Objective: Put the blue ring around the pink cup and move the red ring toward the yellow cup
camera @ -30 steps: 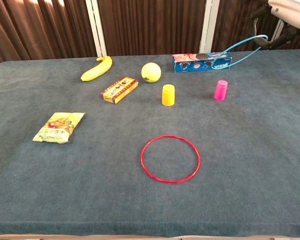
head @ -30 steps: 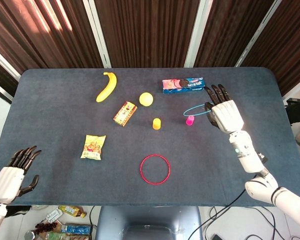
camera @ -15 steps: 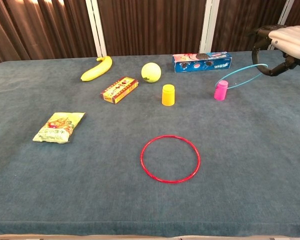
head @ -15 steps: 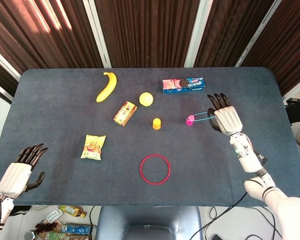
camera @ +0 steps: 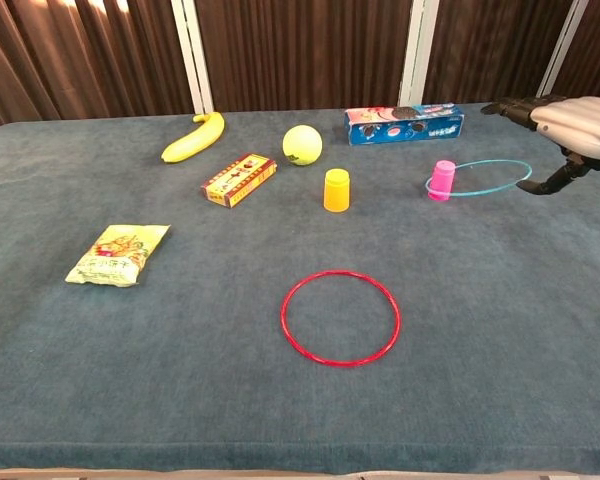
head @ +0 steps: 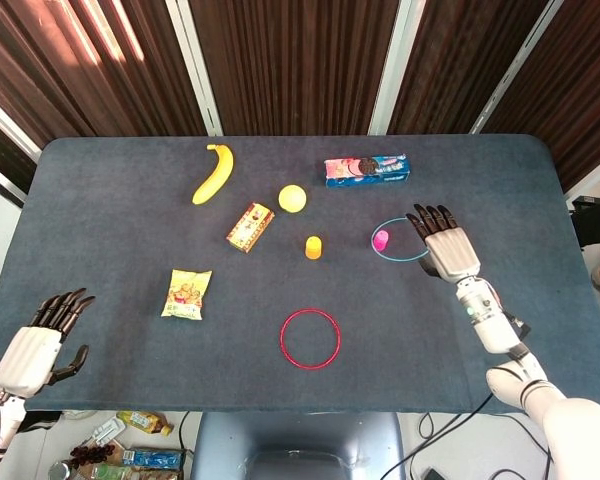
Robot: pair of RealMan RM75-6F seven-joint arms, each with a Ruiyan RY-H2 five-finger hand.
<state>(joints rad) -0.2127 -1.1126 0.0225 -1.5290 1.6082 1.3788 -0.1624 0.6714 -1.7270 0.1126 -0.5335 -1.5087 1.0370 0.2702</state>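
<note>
Head view: the blue ring [head: 401, 240] is seen around the pink cup [head: 381, 239], the cup sitting close to the ring's left edge; the right hand [head: 443, 243] is held at the ring's right edge with fingers extended and apart, and whether the ring is touched cannot be told. The red ring [head: 310, 338] is found flat on the table [head: 110, 240], well apart from the yellow cup [head: 314, 247]. The left hand [head: 38, 345] is kept at the near left corner, fingers spread, nothing held. Chest view: the blue ring appears tilted, its left side against the pink cup, its right side near the right hand's thumb. The release is judged best finished by drawing the right hand straight back without dragging the ring; the red ring is then to be slid toward the yellow cup.
</note>
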